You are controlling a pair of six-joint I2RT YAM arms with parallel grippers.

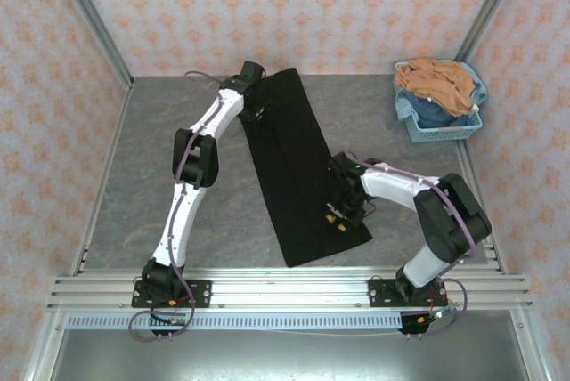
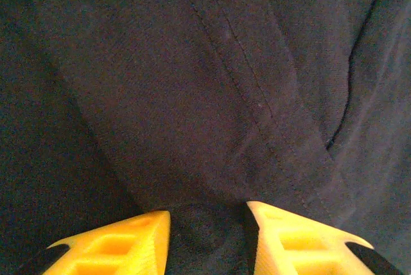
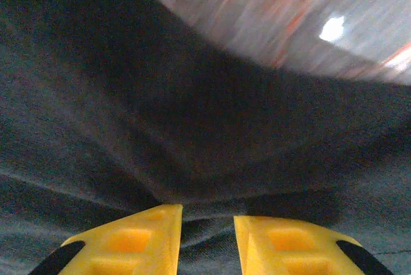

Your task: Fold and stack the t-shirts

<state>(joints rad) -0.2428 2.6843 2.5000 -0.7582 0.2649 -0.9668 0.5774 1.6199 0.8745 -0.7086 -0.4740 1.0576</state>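
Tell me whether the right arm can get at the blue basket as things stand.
Probably: bare table lies between the right gripper and the basket, and the right arm is bent. The gripper is resting open on the t-shirt.

Tee (image 1: 289,167) lies on bench (image 1: 160,158) as a long strip, running from far centre to near, slightly right. L gripper (image 1: 256,112) sits at tee's far-left corner, fabric betw. its fingers. R gripper (image 1: 340,214) sits on tee's near-right edge, fabric likewise betw. its fingers. Basket (image 1: 445,127) stands well right of tee's far end, apart from it, w/ clothes (image 1: 436,83) piled in it.
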